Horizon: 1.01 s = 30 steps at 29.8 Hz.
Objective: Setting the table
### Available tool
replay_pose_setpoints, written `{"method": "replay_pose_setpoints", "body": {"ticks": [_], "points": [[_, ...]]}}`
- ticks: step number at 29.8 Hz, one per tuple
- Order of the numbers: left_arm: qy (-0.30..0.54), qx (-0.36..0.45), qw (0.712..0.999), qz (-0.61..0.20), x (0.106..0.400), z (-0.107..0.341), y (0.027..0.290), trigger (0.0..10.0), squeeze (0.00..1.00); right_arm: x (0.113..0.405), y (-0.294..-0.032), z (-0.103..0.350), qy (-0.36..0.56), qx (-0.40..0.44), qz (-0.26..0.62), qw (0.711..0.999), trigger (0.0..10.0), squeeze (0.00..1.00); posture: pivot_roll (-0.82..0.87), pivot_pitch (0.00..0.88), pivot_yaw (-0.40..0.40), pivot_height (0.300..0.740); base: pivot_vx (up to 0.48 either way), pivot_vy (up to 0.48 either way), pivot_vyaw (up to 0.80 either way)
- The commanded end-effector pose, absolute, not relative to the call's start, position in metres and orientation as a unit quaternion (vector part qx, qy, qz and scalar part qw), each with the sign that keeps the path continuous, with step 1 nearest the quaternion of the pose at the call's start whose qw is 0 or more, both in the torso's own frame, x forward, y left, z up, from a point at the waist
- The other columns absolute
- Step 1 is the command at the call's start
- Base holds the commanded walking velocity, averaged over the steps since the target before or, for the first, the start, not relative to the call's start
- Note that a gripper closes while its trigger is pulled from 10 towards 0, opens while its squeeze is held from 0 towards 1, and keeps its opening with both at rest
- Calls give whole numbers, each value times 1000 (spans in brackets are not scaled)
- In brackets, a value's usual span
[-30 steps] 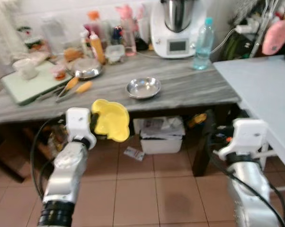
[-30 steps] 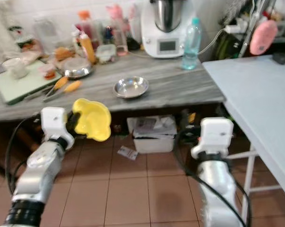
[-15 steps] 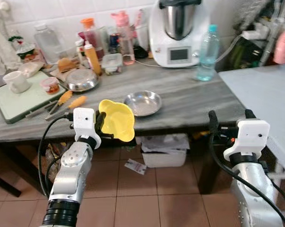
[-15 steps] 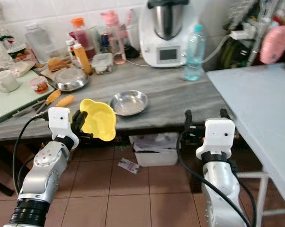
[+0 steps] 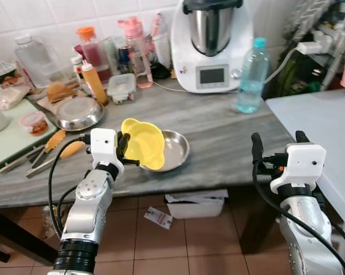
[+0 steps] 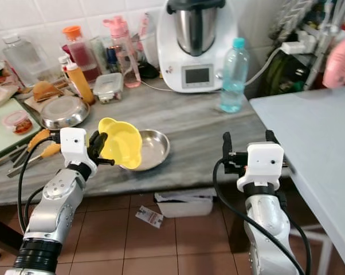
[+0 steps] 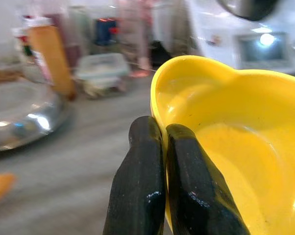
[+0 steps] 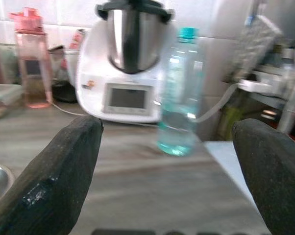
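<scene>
Holding yellow bowl (image 5: 142,143) by its rim, left gripper (image 7: 157,147) pinched tight, over steel dish (image 5: 175,150).
Right gripper (image 8: 167,161) spread wide, holding nothing, facing water bottle (image 8: 179,90).

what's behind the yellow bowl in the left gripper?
The yellow bowl, pinched at its rim by the left gripper, partly covers a shallow steel dish on the grey counter. The dish's near-left part is hidden; its visible part looks empty.

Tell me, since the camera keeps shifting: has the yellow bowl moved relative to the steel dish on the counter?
Yes. The yellow bowl, held in the left gripper, has come forward: a second ago it hung short of the counter edge; now it overlaps the steel dish.
</scene>
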<state>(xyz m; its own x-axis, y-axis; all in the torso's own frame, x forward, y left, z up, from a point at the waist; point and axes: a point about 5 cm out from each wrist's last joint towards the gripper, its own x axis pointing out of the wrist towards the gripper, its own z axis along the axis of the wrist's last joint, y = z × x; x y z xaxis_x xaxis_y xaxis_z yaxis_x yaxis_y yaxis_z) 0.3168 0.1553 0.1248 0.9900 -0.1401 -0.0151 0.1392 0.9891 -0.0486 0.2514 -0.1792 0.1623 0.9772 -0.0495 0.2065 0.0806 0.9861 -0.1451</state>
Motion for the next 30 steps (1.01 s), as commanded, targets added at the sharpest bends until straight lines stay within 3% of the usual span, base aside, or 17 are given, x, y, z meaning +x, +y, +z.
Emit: {"method": "replay_pose_setpoints", "body": {"ticks": [1,12,30], "points": [[-5,-16,999,-51,318,132,167,10000,0,252,-170,165,-108,-68,-18,992,10000,0,-69,0,103,740,461,0,0],[-13,-14,999,-38,319,137,170,10000,0,252,-167,163,-108,-68,-6,992,10000,0,-66,0,103,740,409,0,0],[-2,46,998,39,326,147,186,10000,0,251,-163,163,-105,-75,6,992,10000,0,-69,0,97,740,0,0,0]]}}
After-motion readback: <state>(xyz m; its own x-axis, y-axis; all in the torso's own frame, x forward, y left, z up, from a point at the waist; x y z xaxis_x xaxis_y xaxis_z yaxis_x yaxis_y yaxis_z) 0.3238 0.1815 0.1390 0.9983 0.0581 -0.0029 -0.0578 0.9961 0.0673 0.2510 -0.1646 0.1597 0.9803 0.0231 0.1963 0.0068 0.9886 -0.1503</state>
